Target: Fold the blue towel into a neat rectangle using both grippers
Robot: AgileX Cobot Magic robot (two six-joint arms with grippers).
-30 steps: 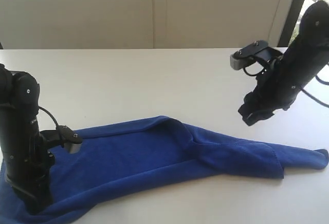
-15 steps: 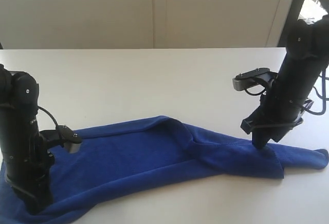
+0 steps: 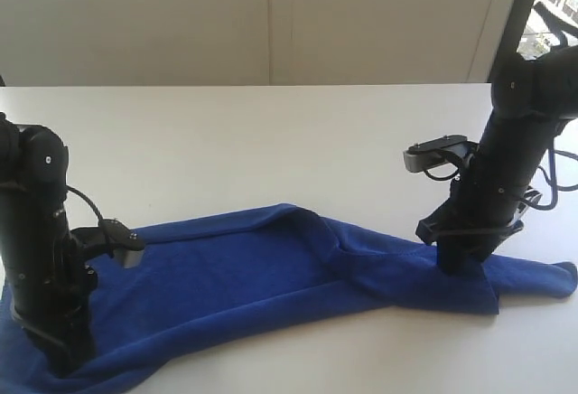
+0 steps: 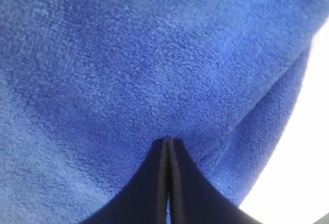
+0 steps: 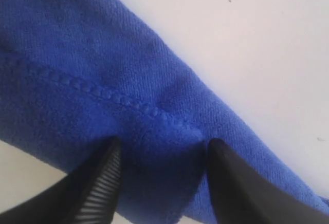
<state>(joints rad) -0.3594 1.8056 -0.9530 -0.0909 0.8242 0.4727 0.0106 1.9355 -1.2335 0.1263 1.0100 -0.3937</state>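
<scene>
Right gripper [image 5: 164, 144] jaws apart, straddling blue towel [image 5: 77, 54] hem, left gripper [image 4: 168, 140] fingertips together, pressed against it

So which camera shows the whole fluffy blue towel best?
The exterior view: nearly the whole soft royal-blue terry towel lies across the white table there. The left wrist view shows only fuzzy cloth, the right wrist view just a stitched hem.

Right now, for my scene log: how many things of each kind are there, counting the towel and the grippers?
blue towel: 1
grippers: 2 (left gripper, right gripper)
Total: 3
</scene>
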